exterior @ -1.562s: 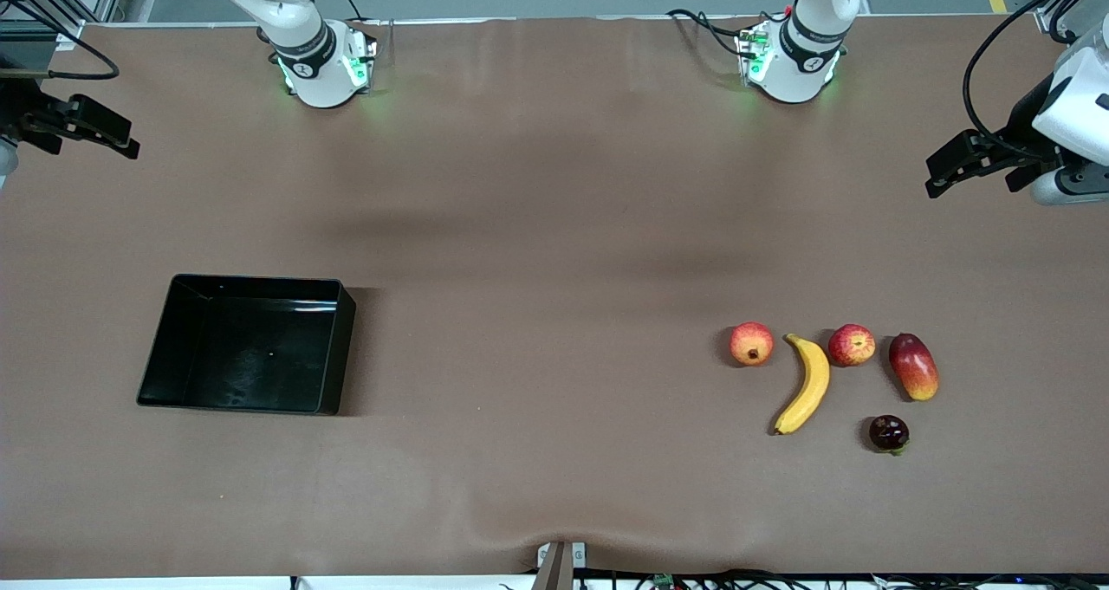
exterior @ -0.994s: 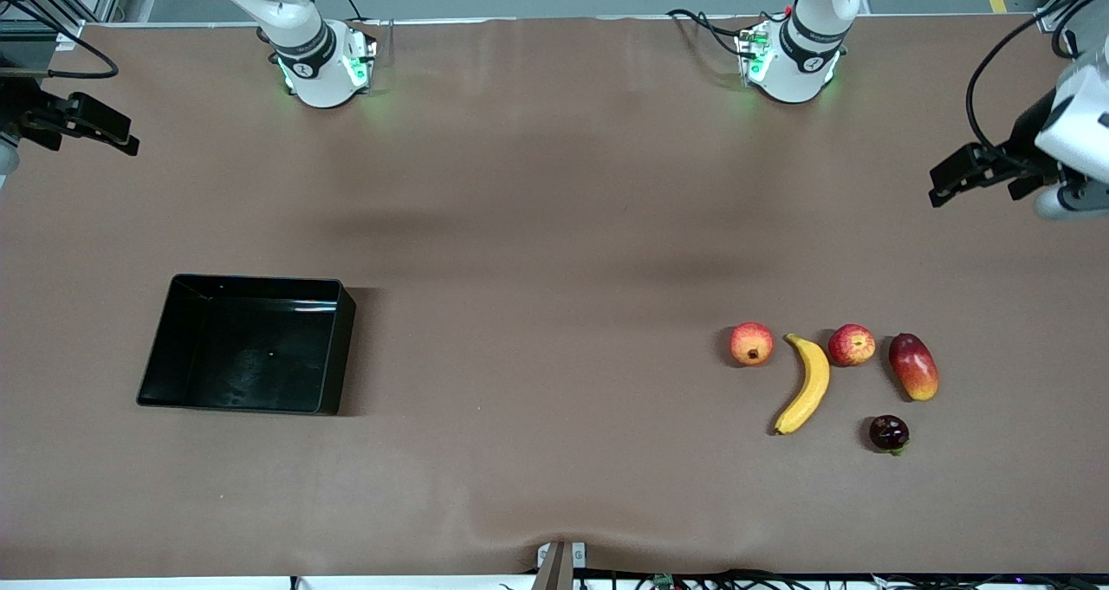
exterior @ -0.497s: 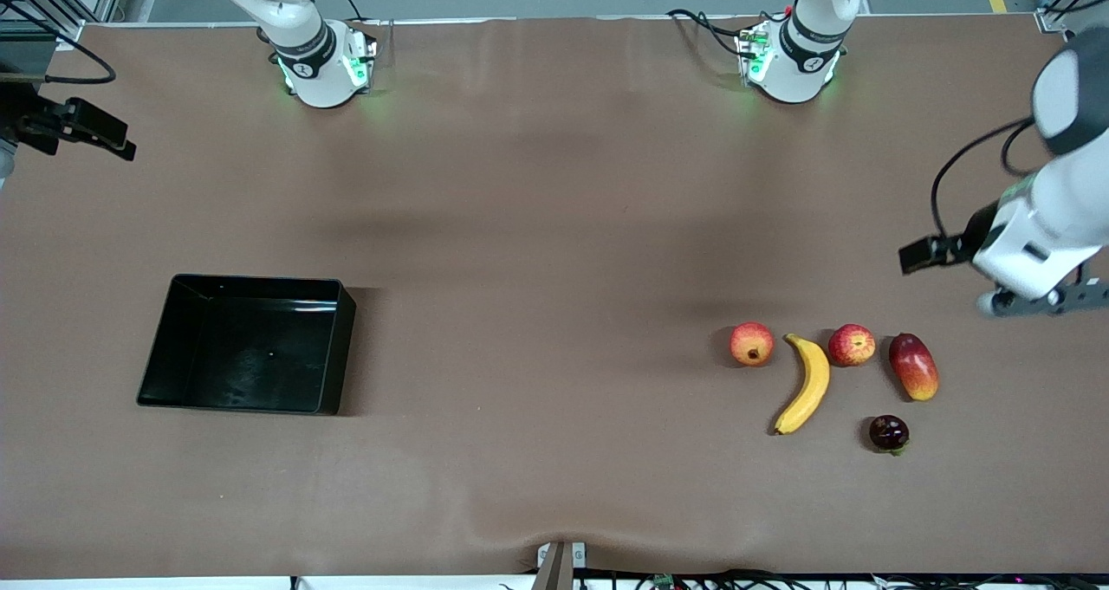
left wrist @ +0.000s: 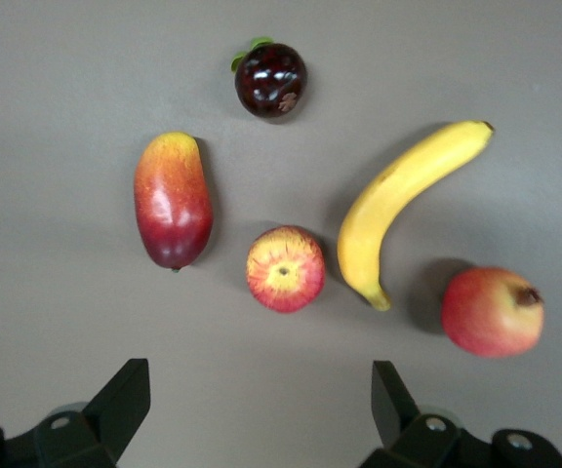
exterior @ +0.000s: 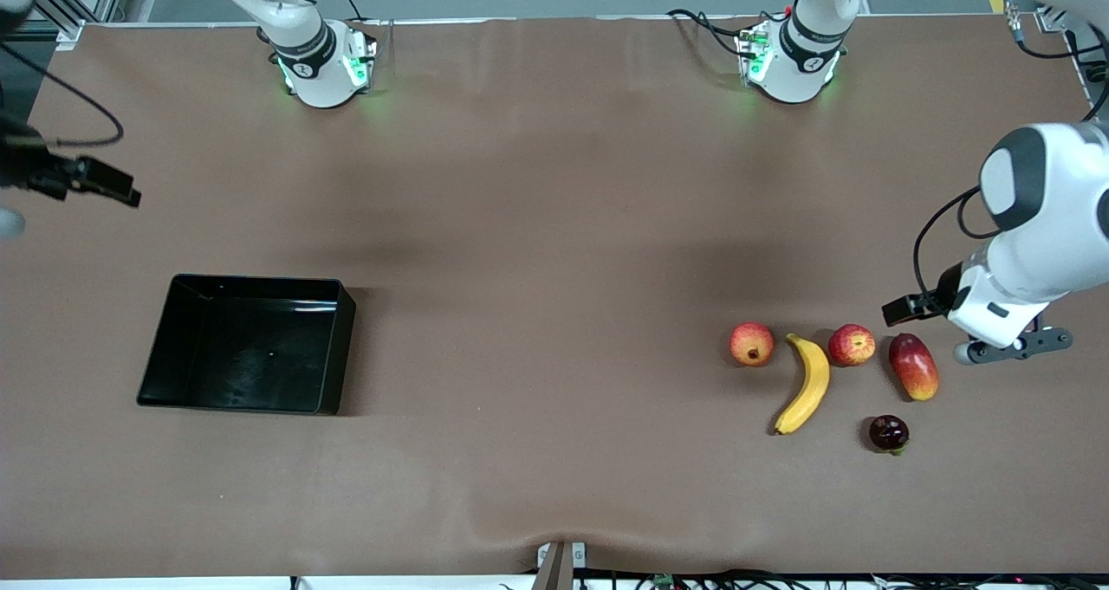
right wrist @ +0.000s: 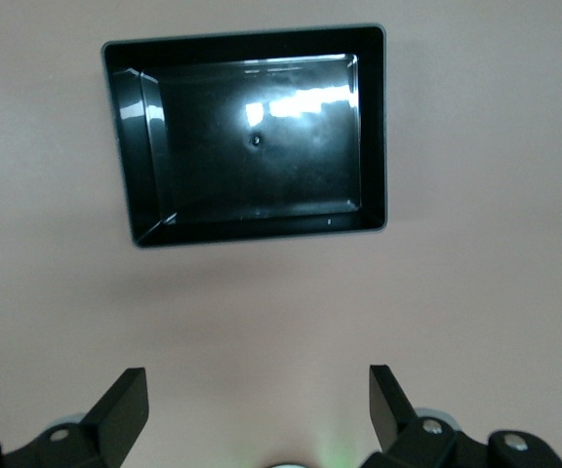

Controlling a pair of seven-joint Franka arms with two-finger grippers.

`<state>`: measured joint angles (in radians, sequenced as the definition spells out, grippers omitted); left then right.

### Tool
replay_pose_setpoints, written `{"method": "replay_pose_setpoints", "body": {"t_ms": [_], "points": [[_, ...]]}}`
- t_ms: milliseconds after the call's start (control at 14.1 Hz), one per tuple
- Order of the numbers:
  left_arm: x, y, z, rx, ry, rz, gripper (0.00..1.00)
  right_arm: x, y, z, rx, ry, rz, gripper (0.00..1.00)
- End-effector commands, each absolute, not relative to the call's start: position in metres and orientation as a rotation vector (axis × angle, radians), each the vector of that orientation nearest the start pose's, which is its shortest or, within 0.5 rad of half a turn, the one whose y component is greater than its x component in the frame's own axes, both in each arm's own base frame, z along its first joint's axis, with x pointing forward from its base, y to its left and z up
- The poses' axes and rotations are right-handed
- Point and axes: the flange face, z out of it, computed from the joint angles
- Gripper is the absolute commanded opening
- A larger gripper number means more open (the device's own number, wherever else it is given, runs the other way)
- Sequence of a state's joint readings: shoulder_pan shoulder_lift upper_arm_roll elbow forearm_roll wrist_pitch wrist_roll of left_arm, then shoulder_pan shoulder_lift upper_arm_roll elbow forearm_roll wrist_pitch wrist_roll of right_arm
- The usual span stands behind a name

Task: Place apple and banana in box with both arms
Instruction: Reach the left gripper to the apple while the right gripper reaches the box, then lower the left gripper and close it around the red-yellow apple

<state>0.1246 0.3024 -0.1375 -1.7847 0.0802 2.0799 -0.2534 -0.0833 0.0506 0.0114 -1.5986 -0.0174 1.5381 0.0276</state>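
Observation:
The apple (exterior: 852, 345) lies between the banana (exterior: 806, 384) and a mango, toward the left arm's end of the table. In the left wrist view the apple (left wrist: 285, 268) and the banana (left wrist: 403, 203) lie just ahead of the fingers. My left gripper (exterior: 905, 310) (left wrist: 259, 390) hangs open and empty above the table beside the fruits. The black box (exterior: 342, 347) (right wrist: 382, 127) sits empty toward the right arm's end. My right gripper (exterior: 104, 183) (right wrist: 259, 390) is open and empty in the air at that end, looking down on the box.
A round orange-red fruit (exterior: 751, 344) lies beside the banana. The red-yellow mango (exterior: 913, 366) lies beside the apple, and a dark purple fruit (exterior: 889, 433) lies nearer to the front camera. The bases (exterior: 321, 61) (exterior: 793, 57) of two other arms stand at the table's back edge.
The left arm has swung down from the table's end toward the fruits. The right gripper has shifted slightly toward the box. Both stayed open; no fruit moved.

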Motion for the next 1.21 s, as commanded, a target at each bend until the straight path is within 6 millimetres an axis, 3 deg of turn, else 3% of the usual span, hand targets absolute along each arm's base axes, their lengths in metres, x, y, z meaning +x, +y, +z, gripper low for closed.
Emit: {"method": "replay_pose_setpoints", "body": {"t_ms": [0,284,639,923,1136], "points": [[0.632,-0.002,0.354,-3.08,-0.444,-0.044,1.0,0.582,-0.075,0.53,-3.15,0.115,0.196,1.0],[0.638,-0.001,0.309,-3.064,-0.606,-0.015,1.0,0.614,-0.107,0.445,-3.139,0.12,0.198,1.0],[0.641,0.014,0.267,-3.068,-0.654,-0.004,1.0,0.643,-0.116,0.352,-3.142,0.123,0.15,1.0],[0.641,0.014,0.245,-3.072,-0.661,0.012,1.0,0.654,-0.118,0.305,-3.161,0.114,-0.102,1.0],[0.642,0.014,0.232,-3.075,-0.664,0.017,1.0,0.652,-0.129,0.289,-3.162,0.138,-0.112,1.0]]}}
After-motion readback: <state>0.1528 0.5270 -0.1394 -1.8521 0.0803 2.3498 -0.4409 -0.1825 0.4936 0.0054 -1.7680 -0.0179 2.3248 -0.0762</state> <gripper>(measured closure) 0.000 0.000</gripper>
